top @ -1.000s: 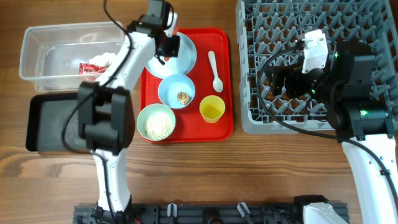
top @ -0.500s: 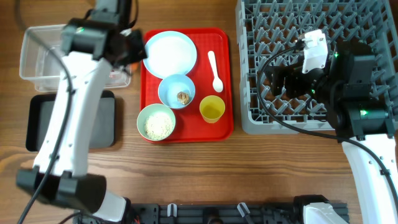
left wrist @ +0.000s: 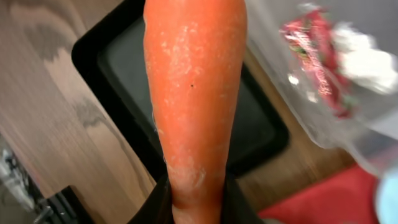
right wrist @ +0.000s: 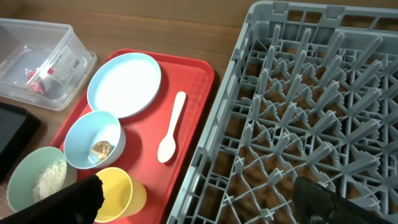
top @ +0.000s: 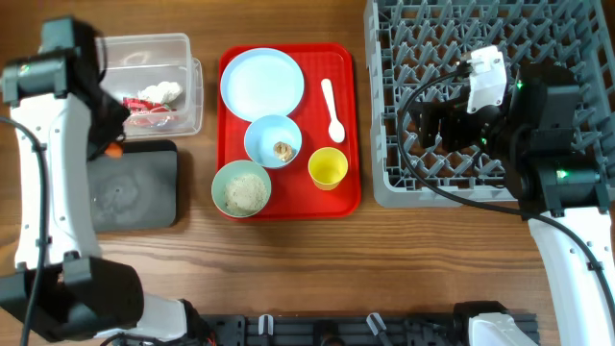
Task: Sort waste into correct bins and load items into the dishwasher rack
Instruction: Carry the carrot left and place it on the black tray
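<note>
Sorting is the step in hand. The left fingers (left wrist: 149, 211) are clamped on one end of the carrot piece (left wrist: 193, 93), which hangs over the top edge of the black tray (top: 135, 192) at the left of the overhead view, just below the clear tub (top: 187, 58). The tub already holds the wrapper bits (top: 144, 104) and the tissue wad (top: 168, 91), so the tray looks like the place for food scraps.

The next move probably calls for carrying the carrot further over the tray's middle before letting go. It is a round, tapering stub with dull, pale-dusted orange skin, and it may roll on the smooth, shallow tray.

On the red tray (top: 346, 96) in the centre, the rice (top: 245, 192) in one bowl (top: 219, 178) and the brown scrap (top: 282, 150) in the other bowl (top: 264, 135) are not yet sorted. The smooth round plate (top: 261, 82), the yellow cup (top: 328, 168) and the white spoon (top: 332, 111) wait beside them.

The right fingers (right wrist: 81, 196) stand wide apart and hold nothing, above the grey lattice rack (top: 384, 192) with its upright pegs at the right of the wooden surface (top: 336, 269).
</note>
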Controlling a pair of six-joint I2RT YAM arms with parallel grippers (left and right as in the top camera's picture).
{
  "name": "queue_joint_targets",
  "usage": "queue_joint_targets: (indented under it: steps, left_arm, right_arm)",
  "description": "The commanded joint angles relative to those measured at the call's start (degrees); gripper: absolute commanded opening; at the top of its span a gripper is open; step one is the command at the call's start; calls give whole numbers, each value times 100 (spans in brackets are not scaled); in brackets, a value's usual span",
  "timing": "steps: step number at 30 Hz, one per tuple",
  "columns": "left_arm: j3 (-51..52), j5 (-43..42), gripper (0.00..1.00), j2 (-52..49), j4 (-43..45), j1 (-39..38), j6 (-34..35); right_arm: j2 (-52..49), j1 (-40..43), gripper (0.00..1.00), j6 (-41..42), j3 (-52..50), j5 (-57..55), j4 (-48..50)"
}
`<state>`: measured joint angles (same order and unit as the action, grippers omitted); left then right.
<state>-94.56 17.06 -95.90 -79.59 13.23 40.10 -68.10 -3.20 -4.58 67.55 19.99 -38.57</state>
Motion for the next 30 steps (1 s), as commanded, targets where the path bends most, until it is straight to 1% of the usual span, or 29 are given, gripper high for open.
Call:
queue_joint_targets:
  steps: [1,3,5,8,10,11,14,15,17,18,19,20,21,22,24,25,28,30]
  left_arm:
    - [999,-667,4,44,590,468,284]
    - [1613,-944,4,44,1130,603,284]
    - [2107,-977,4,44,1576,658,328]
    - [2966,-975,4,44,2330,748,778]
    - [3545,-979,5,44,2863,815,1370]
    - [3746,-977,6,44,3075,841,1563]
    - [4146,-975,8,44,3622,870,1759]
    - [4247,-977,11,44,3797,870,1759]
    - [4334,-977,28,44,4002,870,1757]
    - [4334,-1029,52,44,4052,870,1744]
    - [4334,-1099,71,44,4111,870,1646]
    - [4332,-1241,83,44,4207,870,1427]
    - [4319,-1419,88,46,4288,874,1241]
    - [4288,-1591,90,59,4323,876,1108]
    - [4179,-1676,93,122,4284,874,997]
    - [4089,-1683,99,190,4229,874,957]
    - [3873,-1683,100,459,4074,874,955]
    - [3729,-1683,100,728,3952,874,798]
  right_arm:
    - [-22,17,100,72,59,107,9]
    - [-22,17,100,74,59,109,4]
    - [-22,17,100,74,59,109,-4]
    - [-22,17,100,74,59,109,-11]
    - [-22,17,100,122,59,107,-9]
    - [-22,17,100,181,59,107,-7]
    - [-22,17,100,177,59,107,-9]
    - [-22,17,100,177,59,107,-11]
    - [-22,17,100,177,59,107,-42]
    - [-22,17,100,175,59,105,-66]
    - [-22,17,100,170,59,105,-76]
    - [-22,17,100,173,59,107,-87]
    - [-22,17,100,175,59,107,-94]
    - [-22,17,100,173,59,105,-92]
    - [-22,17,100,175,59,105,-92]
    - [-22,17,100,173,59,105,-94]
    - [-22,17,100,173,59,107,-96]
    - [-22,17,100,170,59,107,-96]
